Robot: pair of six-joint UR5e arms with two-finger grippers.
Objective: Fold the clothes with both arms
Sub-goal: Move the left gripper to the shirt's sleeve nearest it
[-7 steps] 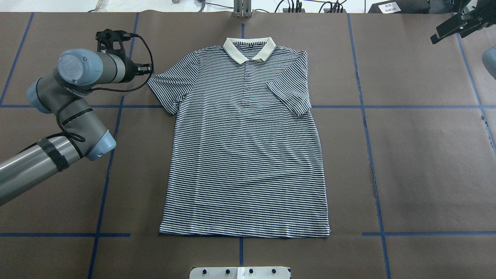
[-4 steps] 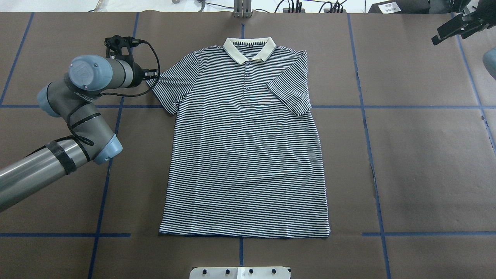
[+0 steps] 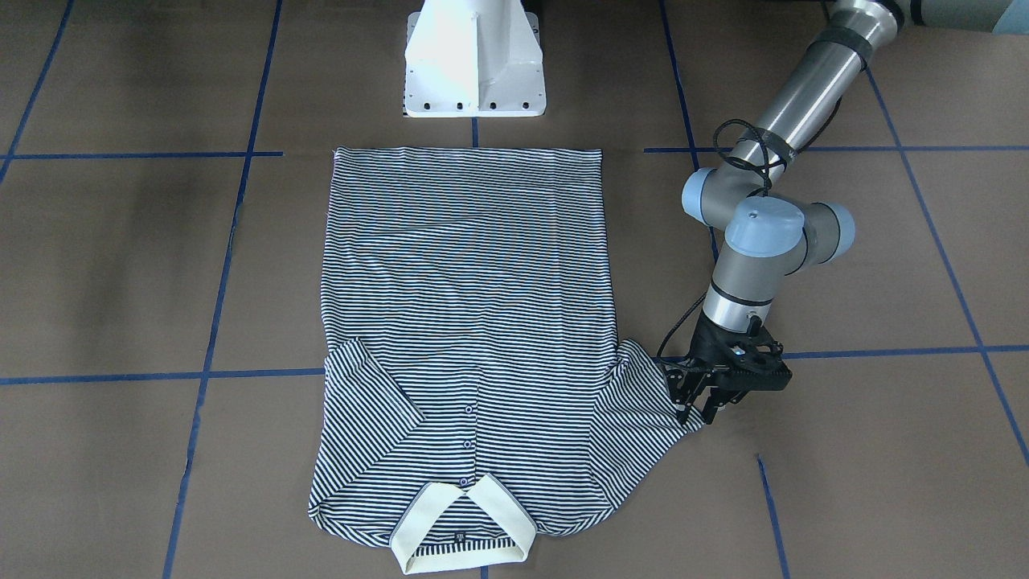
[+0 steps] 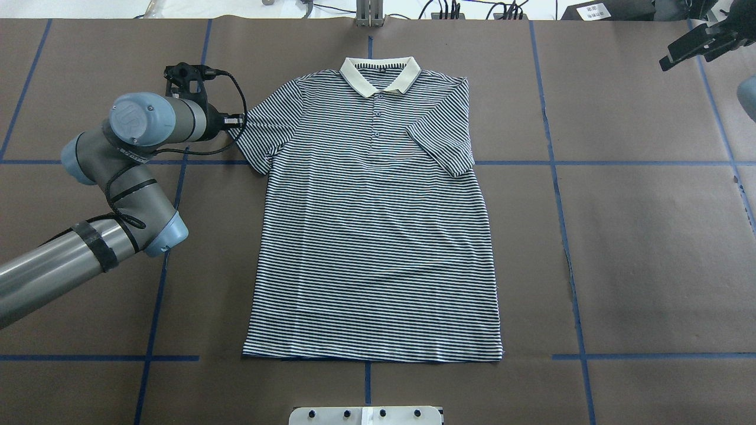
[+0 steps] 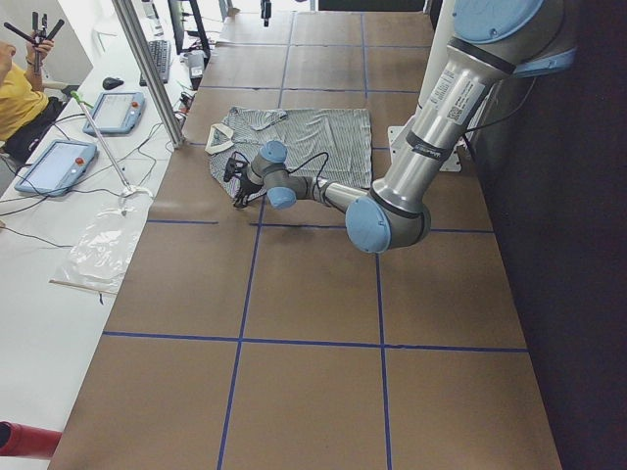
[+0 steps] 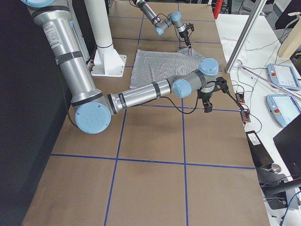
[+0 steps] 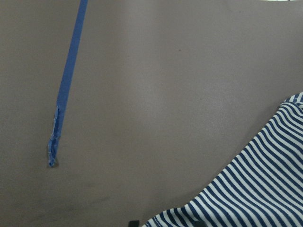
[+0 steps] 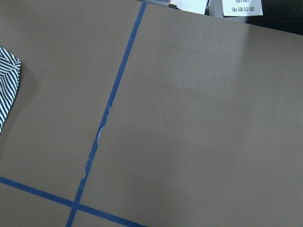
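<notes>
The left tool point(image 3: 696, 407) points down at the outer hem of the spread sleeve point(image 3: 643, 402), its two black fingers apart. Whether they touch the cloth cannot be told. In the left wrist view the striped sleeve edge point(image 7: 246, 189) fills the lower right corner, with bare brown table and a strip of blue tape point(image 7: 66, 90) beyond it. Behind the tool, the left arm point(image 4: 136, 124) bends at its light-blue joint caps and runs back off the lower left of the overhead view, a black cable looping around the wrist.

The polo shirt point(image 4: 378, 236) lies flat and face up in the middle of the table point(image 4: 649, 236), with navy-and-white stripes, its cream collar point(image 4: 380, 74) on the far side from the robot and its hem toward the white pedestal base point(image 3: 474, 56). The other sleeve point(image 4: 440, 141) is folded in over the chest — only the sleeve by the left tool lies spread out.

The right tool point(image 4: 694, 42) hangs well apart from the shirt, at the top right corner of the overhead view, and it cannot be told whether its fingers are apart or together. Its wrist camera sees mostly bare table and crossing tape lines, with a corner of striped cloth point(image 8: 7, 90) at the left edge. At the side bench sits a person point(image 5: 20, 98) in a yellow top.
</notes>
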